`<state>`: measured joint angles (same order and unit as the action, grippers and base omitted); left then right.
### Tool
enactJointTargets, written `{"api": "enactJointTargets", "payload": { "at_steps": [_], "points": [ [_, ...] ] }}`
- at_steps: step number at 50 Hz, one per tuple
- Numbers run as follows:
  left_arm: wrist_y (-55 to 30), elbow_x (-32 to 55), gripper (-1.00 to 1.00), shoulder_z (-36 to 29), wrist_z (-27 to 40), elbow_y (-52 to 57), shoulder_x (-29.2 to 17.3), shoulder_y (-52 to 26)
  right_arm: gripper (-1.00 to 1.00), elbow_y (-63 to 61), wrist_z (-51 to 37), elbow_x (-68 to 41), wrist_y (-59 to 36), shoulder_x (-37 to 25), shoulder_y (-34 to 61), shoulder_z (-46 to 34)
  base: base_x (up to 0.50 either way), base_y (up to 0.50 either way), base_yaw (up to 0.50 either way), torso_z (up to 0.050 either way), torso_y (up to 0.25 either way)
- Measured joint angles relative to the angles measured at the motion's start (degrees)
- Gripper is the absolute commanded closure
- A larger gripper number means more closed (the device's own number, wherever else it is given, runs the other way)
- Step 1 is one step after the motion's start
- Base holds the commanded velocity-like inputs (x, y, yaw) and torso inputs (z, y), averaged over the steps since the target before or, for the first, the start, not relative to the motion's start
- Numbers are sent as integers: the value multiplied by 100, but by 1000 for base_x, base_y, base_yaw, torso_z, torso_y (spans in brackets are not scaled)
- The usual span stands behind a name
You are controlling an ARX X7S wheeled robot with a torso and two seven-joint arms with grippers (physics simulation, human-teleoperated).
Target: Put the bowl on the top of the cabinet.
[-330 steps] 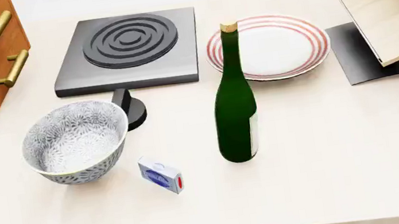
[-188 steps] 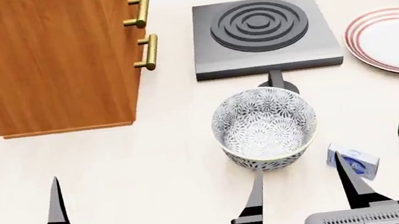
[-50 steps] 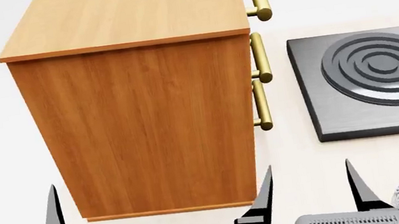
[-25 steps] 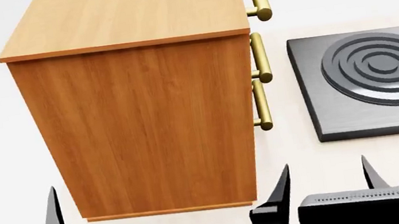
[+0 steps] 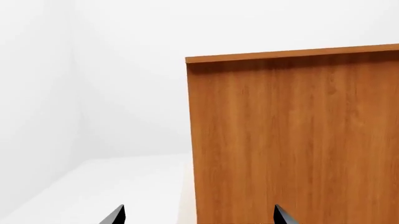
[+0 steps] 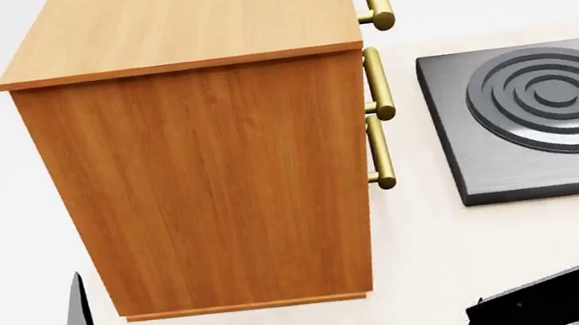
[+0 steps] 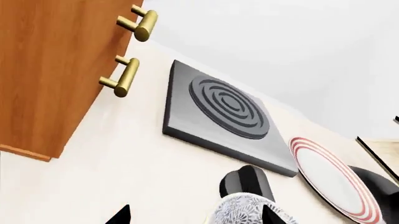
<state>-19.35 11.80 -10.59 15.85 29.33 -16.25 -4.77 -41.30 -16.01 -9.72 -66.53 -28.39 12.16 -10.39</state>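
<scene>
Your right gripper (image 7: 194,215) hangs with jaws spread just above the bowl (image 7: 249,210), which sits on the desk (image 7: 118,163) beside a black knob (image 7: 246,182) of the hob (image 7: 218,114), to the right of the cabinet (image 6: 210,156). Your left gripper (image 5: 198,215), jaws spread and holding nothing, faces the cabinet's side panel. A red-ringed plate (image 7: 327,179) lies beyond the hob
</scene>
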Motion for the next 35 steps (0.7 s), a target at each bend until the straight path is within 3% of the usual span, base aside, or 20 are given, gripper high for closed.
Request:
{"api": "enactJointTargets", "payload": {
  "at_steps": [19,35],
  "points": [
    [100,19,-100,10,58,-37,-39,55,-100,-555,187,-125,-932,-589,-670,708,0,0,0,0,0],
    [8,39,-100,-32,122,102,-75,55,-100,-894,272,-195,-1101,-749,-1158,1037,0,0,0,0,0]
  ]
}}
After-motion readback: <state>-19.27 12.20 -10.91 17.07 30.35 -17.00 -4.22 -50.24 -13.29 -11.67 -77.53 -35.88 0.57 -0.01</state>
